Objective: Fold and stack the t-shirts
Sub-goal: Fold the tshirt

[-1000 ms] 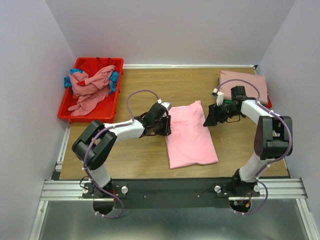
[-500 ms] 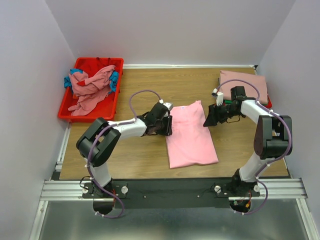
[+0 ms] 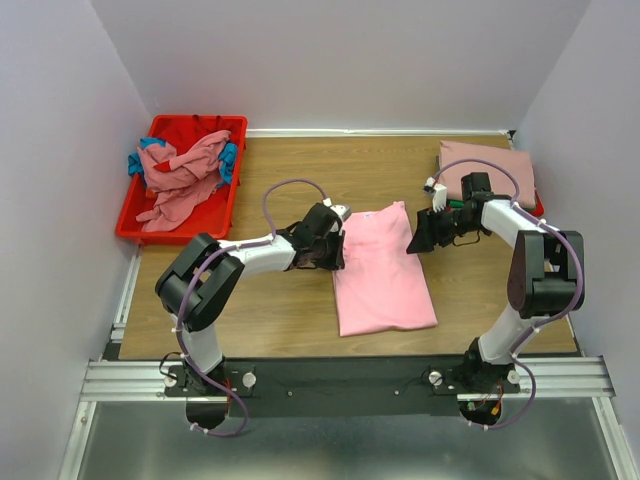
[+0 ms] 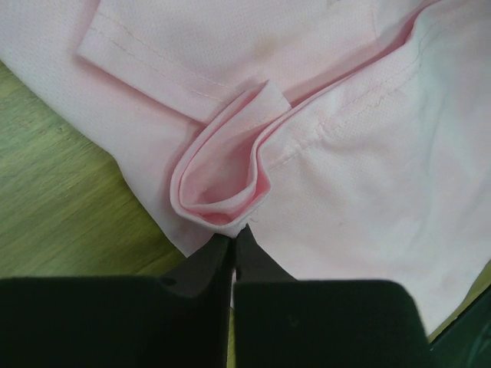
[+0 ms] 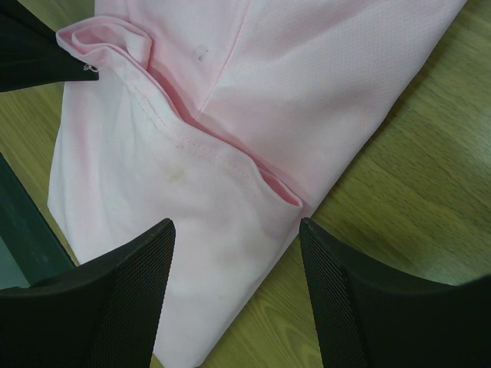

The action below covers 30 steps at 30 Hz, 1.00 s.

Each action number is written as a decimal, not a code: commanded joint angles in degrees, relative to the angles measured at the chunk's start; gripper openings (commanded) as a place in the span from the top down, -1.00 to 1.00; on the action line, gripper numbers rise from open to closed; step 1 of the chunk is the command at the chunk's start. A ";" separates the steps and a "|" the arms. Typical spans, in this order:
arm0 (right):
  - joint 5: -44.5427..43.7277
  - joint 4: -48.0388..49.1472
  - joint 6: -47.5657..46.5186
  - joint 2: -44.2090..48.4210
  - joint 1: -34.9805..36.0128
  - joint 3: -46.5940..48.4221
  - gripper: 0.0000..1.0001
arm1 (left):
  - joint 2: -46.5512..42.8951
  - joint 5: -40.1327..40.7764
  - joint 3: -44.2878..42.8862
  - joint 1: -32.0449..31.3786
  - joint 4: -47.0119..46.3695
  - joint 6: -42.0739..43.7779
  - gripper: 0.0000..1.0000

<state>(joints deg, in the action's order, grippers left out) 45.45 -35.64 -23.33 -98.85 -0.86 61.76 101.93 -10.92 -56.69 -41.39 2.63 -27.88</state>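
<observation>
A wooden table [image 3: 300, 180], pale walls [image 3: 340, 60] (left tool [image 4: 232, 238] tight on pink t-shirt [image 3: 380, 270], right tool [image 5: 236, 227] agape)

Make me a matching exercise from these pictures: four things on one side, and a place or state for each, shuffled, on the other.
Column one:
1. left tool
2. right tool
3. red bin
4. bright pink t-shirt

Column two:
A. at the far left
B. open
C. spread out in the middle
D. shut on a fold of pink cloth

Pairs: 1-D, 2-B, 3-A, 4-C
</observation>
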 commanded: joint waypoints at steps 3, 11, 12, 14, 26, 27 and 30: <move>0.95 -0.05 0.30 -1.26 -0.37 -0.58 -0.45 | -0.77 -2.53 -0.27 -0.54 -2.02 0.37 0.95; 0.95 -0.22 0.22 -1.61 -0.37 -0.50 -0.45 | 0.02 -3.14 -0.27 -0.36 -2.28 0.37 0.30; 0.95 -0.31 0.22 -1.70 -0.37 -0.50 -0.45 | 0.63 -3.14 -0.35 -0.36 -2.37 0.46 0.26; 1.04 -0.31 0.22 -1.79 -0.37 -0.50 -0.45 | 0.99 -3.06 -0.97 -0.27 -2.20 1.07 0.16; 1.13 -0.57 -0.13 -1.70 -0.37 -0.32 -0.45 | 3.89 -4.02 -10.28 4.12 6.41 10.21 -0.06; 1.13 -0.57 -0.13 -1.70 -0.37 -0.32 -0.45 | 4.93 -4.55 -11.07 4.29 7.20 10.65 -0.06; 1.22 -0.66 -0.13 -1.61 -0.37 -0.23 -0.45 | 7.04 -6.13 -13.97 4.65 9.75 12.58 -0.07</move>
<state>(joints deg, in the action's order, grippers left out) 45.50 -35.70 -23.35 -99.77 -0.86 61.76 105.89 -13.98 -68.07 -37.28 7.53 -19.44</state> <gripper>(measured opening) 0.725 0.532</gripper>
